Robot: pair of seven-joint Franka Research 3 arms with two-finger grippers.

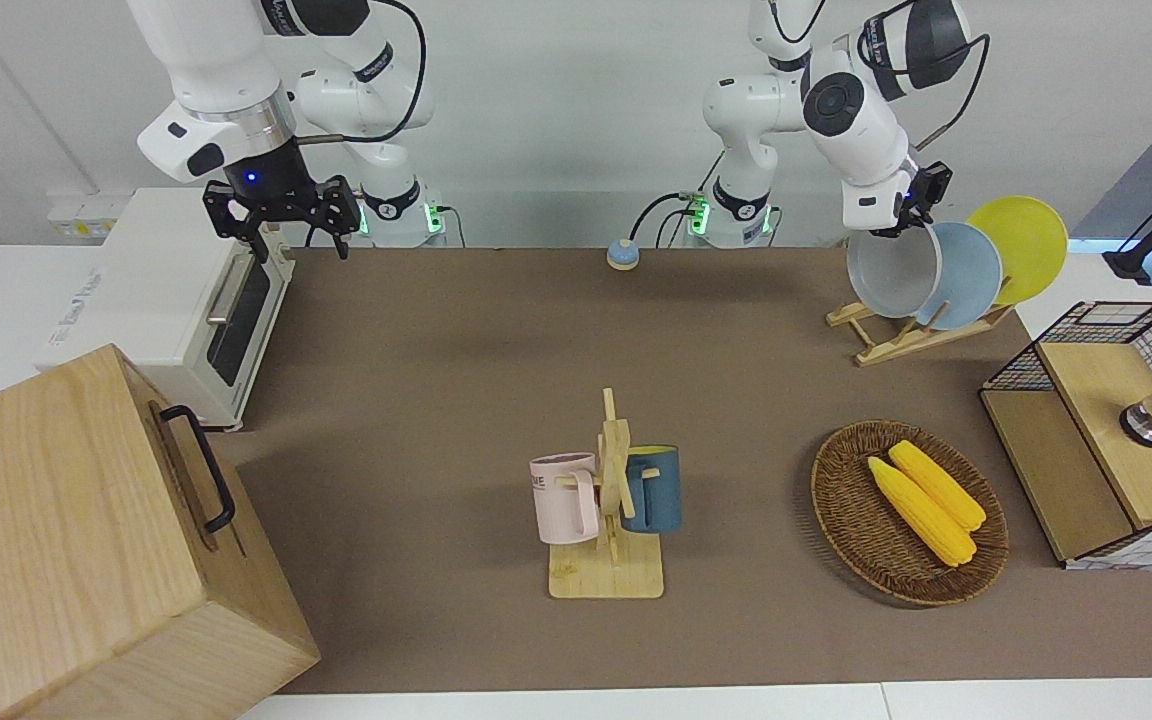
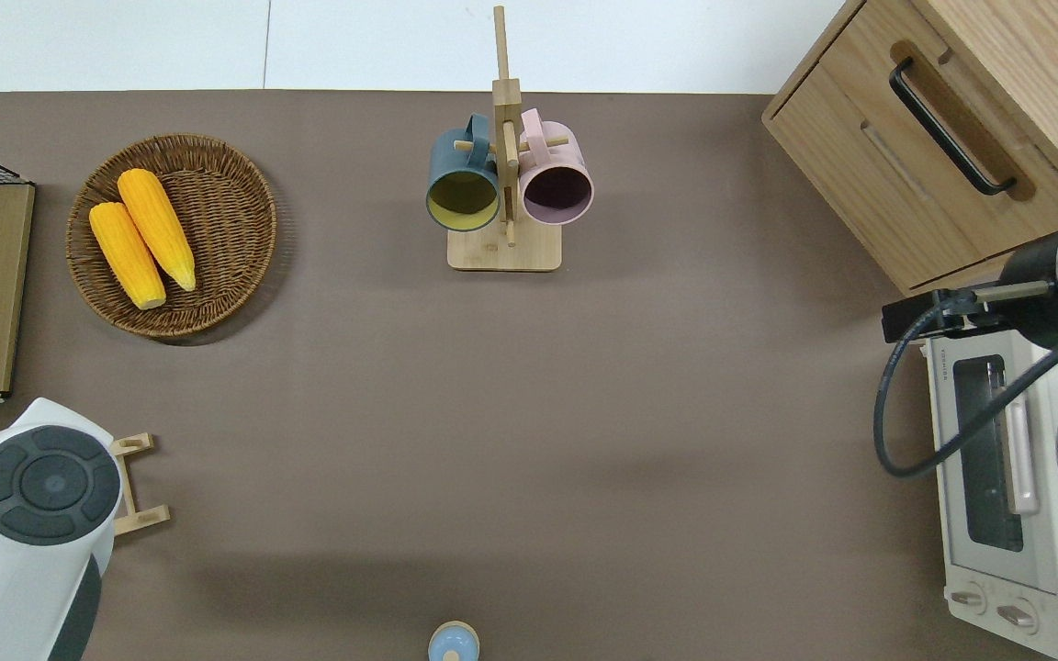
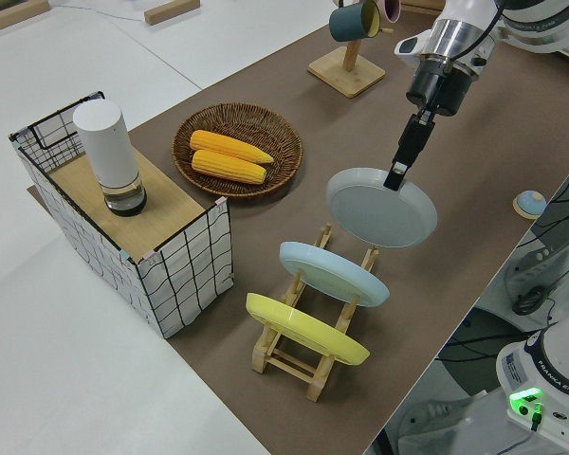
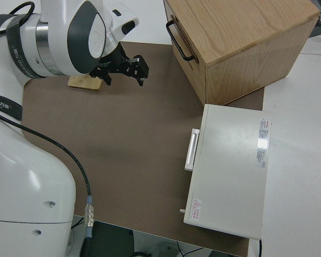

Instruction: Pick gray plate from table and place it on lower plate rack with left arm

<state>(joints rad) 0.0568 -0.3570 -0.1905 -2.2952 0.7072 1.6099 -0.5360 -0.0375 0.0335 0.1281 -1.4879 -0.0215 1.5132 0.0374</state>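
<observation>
The gray plate [image 1: 888, 272] hangs tilted from its upper rim in my shut left gripper [image 1: 911, 222]. In the left side view the gripper [image 3: 396, 178] pinches the plate's rim [image 3: 379, 209] over the free end of the lower plate rack [image 3: 308, 365]. The plate leans just beside the light blue plate [image 3: 332, 273]; the yellow plate [image 3: 303, 327] stands one slot further. I cannot tell whether the gray plate touches the rails. In the overhead view my left arm hides the plate; only the rack's ends [image 2: 134, 482] show. My right arm is parked, gripper [image 1: 281, 215] open.
A wicker basket [image 1: 841, 500] with two corn cobs lies farther from the robots than the rack. A wire-sided shelf [image 1: 1096, 440] with a white cylinder stands at the left arm's end. A mug tree [image 1: 608, 520], toaster oven [image 1: 166, 300] and wooden cabinet [image 1: 86, 540] stand elsewhere.
</observation>
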